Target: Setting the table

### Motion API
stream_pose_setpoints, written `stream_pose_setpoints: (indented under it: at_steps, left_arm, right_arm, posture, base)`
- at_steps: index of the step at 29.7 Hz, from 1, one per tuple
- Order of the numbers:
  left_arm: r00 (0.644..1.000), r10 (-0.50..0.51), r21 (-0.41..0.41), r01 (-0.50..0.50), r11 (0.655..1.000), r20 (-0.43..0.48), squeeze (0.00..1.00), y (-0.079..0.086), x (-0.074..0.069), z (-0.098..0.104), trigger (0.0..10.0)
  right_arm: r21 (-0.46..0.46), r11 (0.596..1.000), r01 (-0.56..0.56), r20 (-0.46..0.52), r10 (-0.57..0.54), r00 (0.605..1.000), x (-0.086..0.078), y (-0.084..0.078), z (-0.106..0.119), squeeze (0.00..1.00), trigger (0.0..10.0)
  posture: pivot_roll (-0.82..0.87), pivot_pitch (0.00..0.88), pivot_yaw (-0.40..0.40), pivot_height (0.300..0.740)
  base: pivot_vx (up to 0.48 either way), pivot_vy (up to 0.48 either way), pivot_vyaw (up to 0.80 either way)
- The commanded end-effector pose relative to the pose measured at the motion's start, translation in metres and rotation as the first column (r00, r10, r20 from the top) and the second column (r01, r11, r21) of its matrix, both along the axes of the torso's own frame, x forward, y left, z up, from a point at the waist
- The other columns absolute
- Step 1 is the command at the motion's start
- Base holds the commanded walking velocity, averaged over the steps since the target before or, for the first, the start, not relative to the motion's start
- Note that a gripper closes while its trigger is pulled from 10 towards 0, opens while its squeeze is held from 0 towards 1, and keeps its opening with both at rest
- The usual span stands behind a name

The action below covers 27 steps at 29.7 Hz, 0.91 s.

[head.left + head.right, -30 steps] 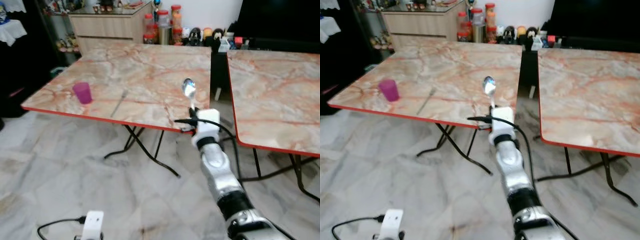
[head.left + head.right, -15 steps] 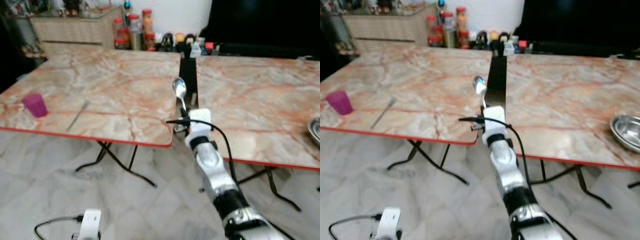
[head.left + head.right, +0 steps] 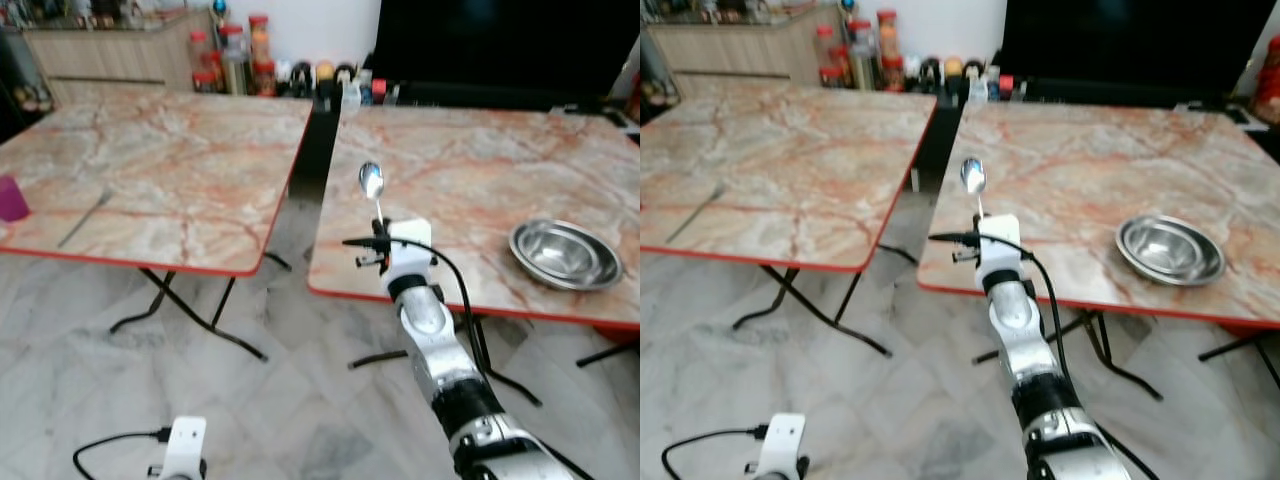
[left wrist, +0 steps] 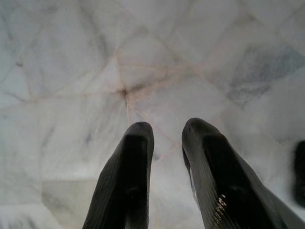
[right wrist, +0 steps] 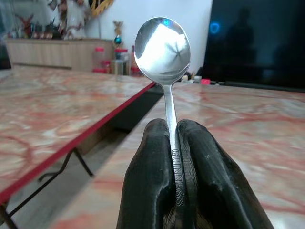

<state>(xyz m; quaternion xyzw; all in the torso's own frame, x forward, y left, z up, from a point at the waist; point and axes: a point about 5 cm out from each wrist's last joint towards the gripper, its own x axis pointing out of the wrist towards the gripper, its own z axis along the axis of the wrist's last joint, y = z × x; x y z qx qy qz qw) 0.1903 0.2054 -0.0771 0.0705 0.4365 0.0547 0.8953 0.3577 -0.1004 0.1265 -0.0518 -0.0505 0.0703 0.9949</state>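
1. View has swung right since the earlier frames: the steel bowl point(image 3: 563, 253) is now in sight, the purple cup point(image 3: 12, 198) sits at the left edge.
2. Right gripper point(image 5: 175, 143) pinches the spoon point(image 5: 163, 50) upright by its handle, above the near edge of the right table point(image 3: 480, 170).
3. Left gripper point(image 4: 167, 157) hangs over the floor, fingers slightly apart.
4. Risk: the thin handle could pivot or slip from the pinch while walking.
5. Marble-pattern tabletops, red-edged; pale tiled floor point(image 3: 130, 390); jars along the back wall.

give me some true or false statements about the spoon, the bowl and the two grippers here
1. The right gripper is shut on the spoon. True.
2. The spoon lies flat on the table. False: it is held upright, bowl end up.
3. The steel bowl sits on the right table. True.
4. The steel bowl holds a fork. False: it looks empty; a fork lies on the left table.
5. The left gripper hangs over the floor. True.
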Motion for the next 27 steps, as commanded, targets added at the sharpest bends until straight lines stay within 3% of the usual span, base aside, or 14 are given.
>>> stream_pose_setpoints:
  at_steps: [1, 24, 27]
  left_arm:
    - [1.000, -0.004, -0.011, 0.003, 1.000, -0.009, 0.00, -0.0056, -0.0008, -0.0015, 10.0]
    - [1.000, -0.002, -0.013, 0.002, 1.000, -0.005, 0.00, -0.0058, 0.0013, -0.0005, 10.0]
    - [1.000, 0.007, -0.005, -0.007, 1.000, -0.012, 0.00, -0.0046, 0.0006, -0.0009, 10.0]
  right_arm:
    - [0.003, 1.000, 0.024, -0.018, -0.024, 1.000, -0.0001, -0.0074, -0.0037, 0.00, 10.0]
    - [0.001, 0.999, 0.046, -0.025, -0.046, 0.999, 0.0007, -0.0117, -0.0047, 0.00, 10.0]
    - [0.001, 0.999, 0.048, -0.026, -0.048, 0.999, 0.0008, -0.0121, -0.0048, 0.00, 10.0]
  posture:
    - [-0.03, 0.000, 0.024, 0.740]
    - [-0.04, 0.000, 0.030, 0.740]
    - [-0.04, 0.000, 0.030, 0.740]
  base:
    - [0.000, -0.472, 0.00]
    - [0.000, -0.468, 0.00]
    - [0.000, -0.092, 0.00]
